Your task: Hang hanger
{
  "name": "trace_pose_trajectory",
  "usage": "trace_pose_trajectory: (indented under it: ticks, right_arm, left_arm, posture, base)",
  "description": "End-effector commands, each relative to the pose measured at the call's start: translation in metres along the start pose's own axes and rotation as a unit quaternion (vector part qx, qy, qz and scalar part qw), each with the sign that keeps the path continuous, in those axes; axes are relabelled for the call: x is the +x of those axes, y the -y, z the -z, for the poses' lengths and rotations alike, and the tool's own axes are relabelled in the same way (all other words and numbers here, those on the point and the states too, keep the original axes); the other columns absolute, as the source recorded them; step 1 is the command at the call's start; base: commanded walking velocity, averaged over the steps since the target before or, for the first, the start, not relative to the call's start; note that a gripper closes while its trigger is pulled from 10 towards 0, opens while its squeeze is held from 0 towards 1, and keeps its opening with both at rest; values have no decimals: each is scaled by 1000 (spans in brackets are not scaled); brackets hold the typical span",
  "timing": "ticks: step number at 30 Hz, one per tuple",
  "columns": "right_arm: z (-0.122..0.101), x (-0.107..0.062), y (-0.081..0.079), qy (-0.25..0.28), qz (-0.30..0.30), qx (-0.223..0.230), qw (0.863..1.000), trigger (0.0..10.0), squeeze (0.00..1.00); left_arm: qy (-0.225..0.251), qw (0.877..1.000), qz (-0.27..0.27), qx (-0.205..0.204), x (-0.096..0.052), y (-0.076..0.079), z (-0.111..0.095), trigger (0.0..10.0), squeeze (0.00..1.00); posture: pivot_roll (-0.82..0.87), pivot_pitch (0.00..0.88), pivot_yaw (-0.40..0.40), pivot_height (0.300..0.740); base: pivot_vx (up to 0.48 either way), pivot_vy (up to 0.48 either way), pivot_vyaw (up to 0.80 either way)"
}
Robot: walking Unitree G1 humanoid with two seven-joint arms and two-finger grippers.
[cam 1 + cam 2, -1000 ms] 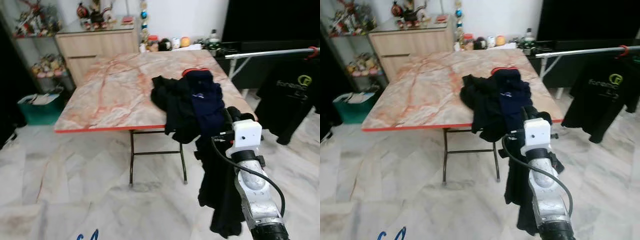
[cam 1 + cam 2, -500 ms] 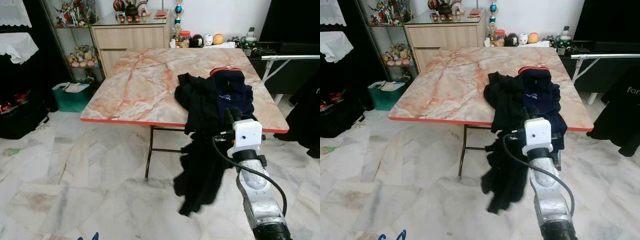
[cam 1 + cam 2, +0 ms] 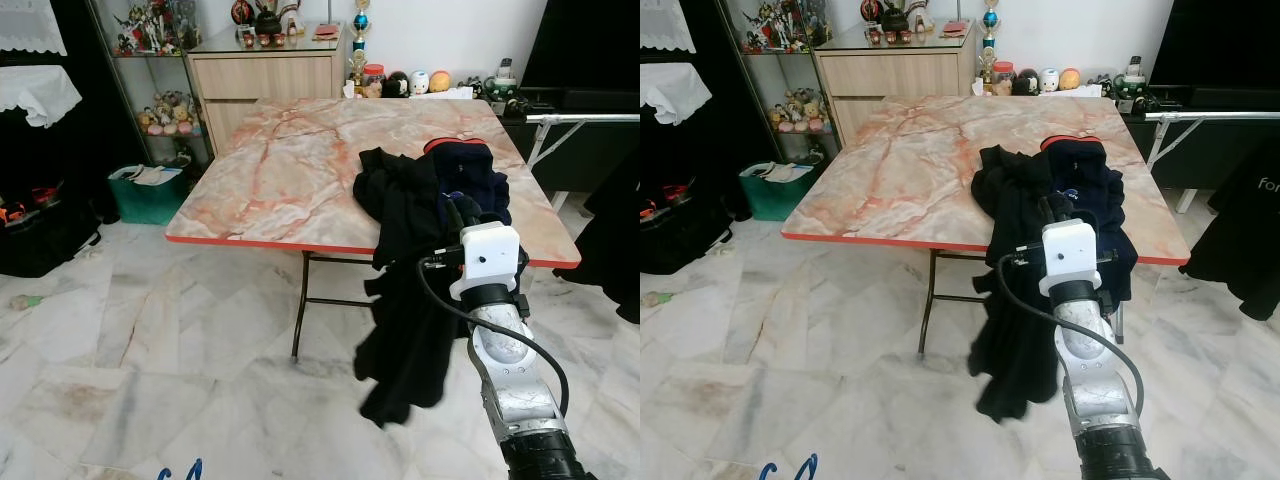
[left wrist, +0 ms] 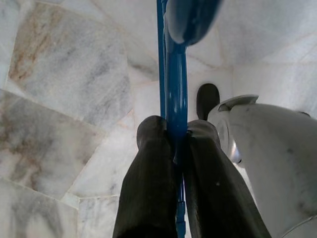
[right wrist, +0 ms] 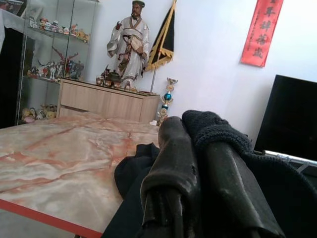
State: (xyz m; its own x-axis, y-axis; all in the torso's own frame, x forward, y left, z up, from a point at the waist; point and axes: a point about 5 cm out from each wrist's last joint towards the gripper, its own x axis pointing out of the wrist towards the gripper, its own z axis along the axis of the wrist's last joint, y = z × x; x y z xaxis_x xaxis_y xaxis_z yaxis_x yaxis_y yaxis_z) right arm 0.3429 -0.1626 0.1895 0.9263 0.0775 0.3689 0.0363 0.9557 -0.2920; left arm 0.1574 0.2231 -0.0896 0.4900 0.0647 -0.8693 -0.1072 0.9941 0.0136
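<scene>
Holding up a black garment in front of the table, the right pincer pinches its fabric. The left pincer clamps the blue hanger, which next must enter that garment's neck.

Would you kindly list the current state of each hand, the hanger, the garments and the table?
Left hand: shut on the blue hanger, pointing at the floor.
Right hand: shut on the black garment, which hangs from this hand in front of the table.
Navy garment: lying crumpled on the table.
Marble-pattern table: standing, unfolded.
Clothes rail: a dark shirt hangs by it.
</scene>
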Motion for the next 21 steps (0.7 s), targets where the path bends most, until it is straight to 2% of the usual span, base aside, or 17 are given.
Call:
trace_pose_trajectory:
  ticks: [1, 7, 12, 19, 21]
  right_arm:
    - [-5, 3, -3, 8, 1, 0, 1000, 10000, 0]
    - [-6, 4, -5, 10, -4, -1, 1000, 10000, 0]
    - [-6, 3, -7, 8, -6, -3, 1000, 10000, 0]
    - [-6, 2, -9, 8, -11, -3, 1000, 10000, 0]
    - [-7, 4, -9, 10, -11, -3, 1000, 10000, 0]
  left_arm:
    - [-13, 1000, -3, 6, 0, 1, 4, 10000, 0]
    - [-15, 1000, -2, 4, 0, 2, 8, 10000, 0]
    - [-24, 1000, -7, 2, -4, -9, 19, 10000, 0]
    - [-22, 1000, -5, 4, -4, -11, 16, 10000, 0]
    - [-18, 1000, 0, 5, -2, -4, 11, 10000, 0]
  posture:
    - [-9, 0, 65, 740]
    - [-9, 0, 63, 740]
    - [-7, 0, 61, 740]
    - [-3, 0, 59, 740]
    - [-4, 0, 59, 740]
  base:
    - [0, 0, 0]
    - [206, 0, 0]
    - [275, 0, 0]
    - [283, 0, 0]
    - [298, 0, 0]
